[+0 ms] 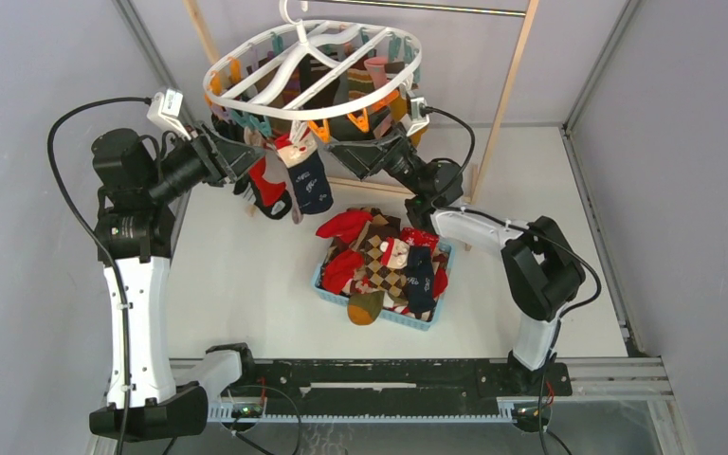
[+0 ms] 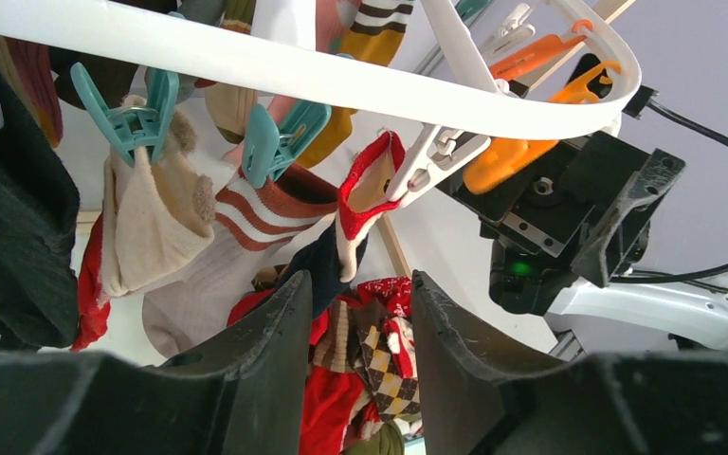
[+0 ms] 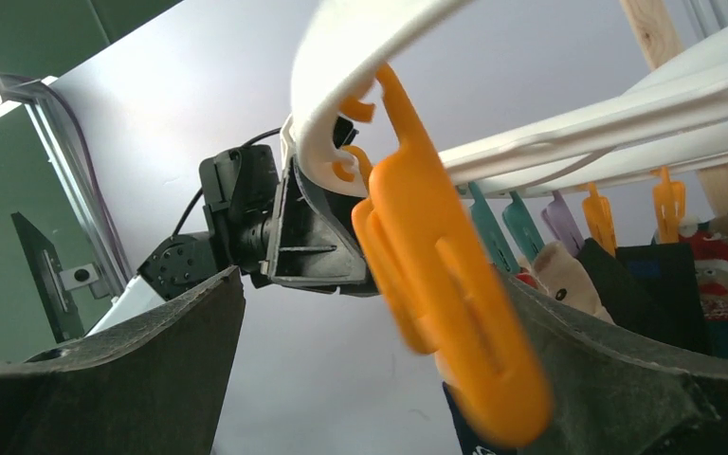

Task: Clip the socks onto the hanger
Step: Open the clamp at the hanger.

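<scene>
Socks [image 2: 246, 227] hang in a row from the hanger [image 2: 199, 62] at top centre, and the action sits at its front rim. From its base at lower left the left arm stands tall, elbow high, forearm reaching right. The left gripper [image 2: 358, 294] points sideways under the ring, fingers half parted, nothing pinched. Just above them a white clip [image 2: 436, 156] bites the red cuff of a navy sock [image 1: 308, 185], which dangles free; that one looks done to me. Centre frame, more socks lie heaped in the blue basket [image 1: 322, 284], within easy reach of both arms. Right side now: the right arm folds back across the table, wrist tipped upward. The right gripper [image 3: 374, 284] is spread wide either side of an orange clip [image 3: 445, 313], not squeezing it. It's placed, I'd say, to steady the ring or work that clip next.
</scene>
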